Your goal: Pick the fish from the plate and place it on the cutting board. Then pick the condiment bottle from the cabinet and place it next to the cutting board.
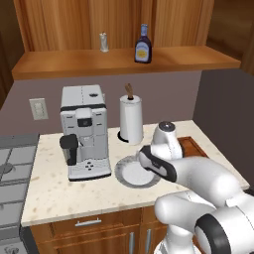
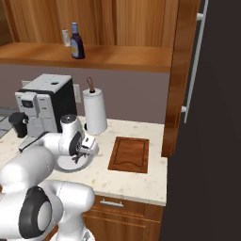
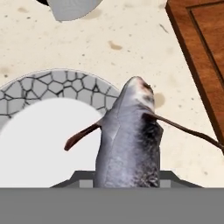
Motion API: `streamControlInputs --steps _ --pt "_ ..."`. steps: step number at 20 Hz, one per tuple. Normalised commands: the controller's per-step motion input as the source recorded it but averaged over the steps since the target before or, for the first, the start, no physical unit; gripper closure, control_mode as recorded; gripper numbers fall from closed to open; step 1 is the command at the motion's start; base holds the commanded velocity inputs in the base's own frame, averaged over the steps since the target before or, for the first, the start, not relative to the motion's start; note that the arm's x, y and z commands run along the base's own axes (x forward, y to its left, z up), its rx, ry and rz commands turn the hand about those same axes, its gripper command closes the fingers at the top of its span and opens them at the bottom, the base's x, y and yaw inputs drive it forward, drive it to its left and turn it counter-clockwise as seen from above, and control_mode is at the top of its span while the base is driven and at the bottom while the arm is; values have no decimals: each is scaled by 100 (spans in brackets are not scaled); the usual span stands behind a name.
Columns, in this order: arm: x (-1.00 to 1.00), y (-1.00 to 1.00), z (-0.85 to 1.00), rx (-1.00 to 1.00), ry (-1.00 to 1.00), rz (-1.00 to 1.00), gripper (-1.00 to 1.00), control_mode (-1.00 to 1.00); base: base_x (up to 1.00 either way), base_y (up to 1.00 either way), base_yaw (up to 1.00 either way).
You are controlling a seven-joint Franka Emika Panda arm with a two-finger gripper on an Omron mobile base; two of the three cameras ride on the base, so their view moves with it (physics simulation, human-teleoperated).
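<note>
In the hand view the dark grey fish [image 3: 129, 140] hangs head-out between my fingertips, lifted over the grey patterned rim of the plate [image 3: 57, 85]. My gripper [image 3: 127, 177] is shut on its body. The reddish-brown cutting board [image 3: 205, 52] lies off to the upper right in that view. From the right base view the gripper [image 2: 85, 149] hovers over the plate [image 2: 77, 165], left of the cutting board [image 2: 130, 154]. The plate [image 1: 130, 174] also sits to the right of the coffee machine. The dark, blue-capped condiment bottle [image 1: 143, 45] [image 2: 76, 41] stands on the cabinet shelf [image 1: 74, 62].
A coffee machine [image 1: 84, 131] stands left of the plate and a paper towel roll [image 1: 131, 119] behind it. A small clear shaker [image 1: 103, 42] is on the shelf left of the bottle. A stove [image 1: 12, 168] lies at the far left; a tall dark panel [image 2: 212, 117] bounds the counter's right end.
</note>
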Motion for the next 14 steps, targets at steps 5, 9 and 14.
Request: streamControlInputs --steps 5,9,14 --pt "-1 -35 12 0 0 0 100 -100 0 0 0" --pt "0 -34 9 0 0 0 100 -100 0 0 0" --pt "0 -36 6 0 0 0 100 -100 0 0 0"
